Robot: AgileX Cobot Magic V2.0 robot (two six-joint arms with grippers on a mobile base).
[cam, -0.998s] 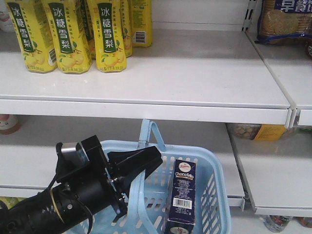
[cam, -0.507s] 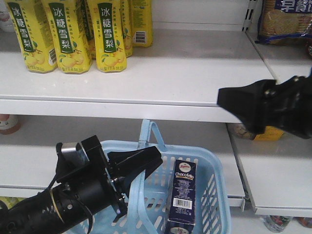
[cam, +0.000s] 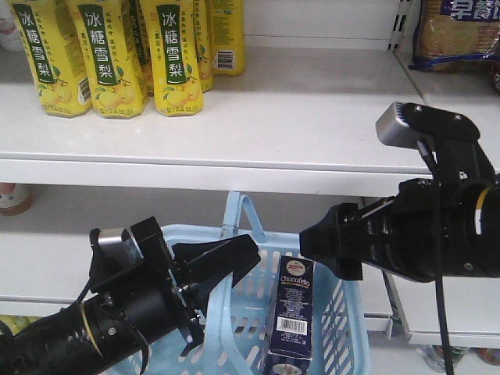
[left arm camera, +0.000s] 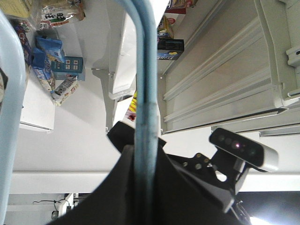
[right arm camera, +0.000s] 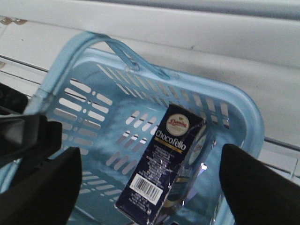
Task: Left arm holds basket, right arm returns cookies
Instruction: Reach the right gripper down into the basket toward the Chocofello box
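The light blue basket [cam: 353, 311] hangs in front of the lower shelf. My left gripper [cam: 228, 264] is shut on one of its hoop handles [left arm camera: 145, 70], and the left wrist view shows the black jaws clamped around the blue bar by my left gripper [left arm camera: 145, 157]. The cookies [cam: 294, 311], a dark navy "Chocofello" box [right arm camera: 165, 161], stand tilted inside the basket [right arm camera: 140, 75] at its right side. My right gripper [cam: 322, 239] hovers just above the box's top. In the right wrist view my right gripper [right arm camera: 150, 161] is open, its fingers [right arm camera: 255, 187] wide on either side of the box without touching it.
Yellow pear-drink bottles [cam: 105, 55] stand at the back left of the upper white shelf [cam: 258, 168]. A blue cracker bag [cam: 457, 31] sits on the shelf at top right. The basket's second handle [cam: 242, 211] rises close to the upper shelf's front edge.
My right arm came into view from the right, then moved left and down until its gripper hangs over the cookie box. Left arm, basket and box have not moved.
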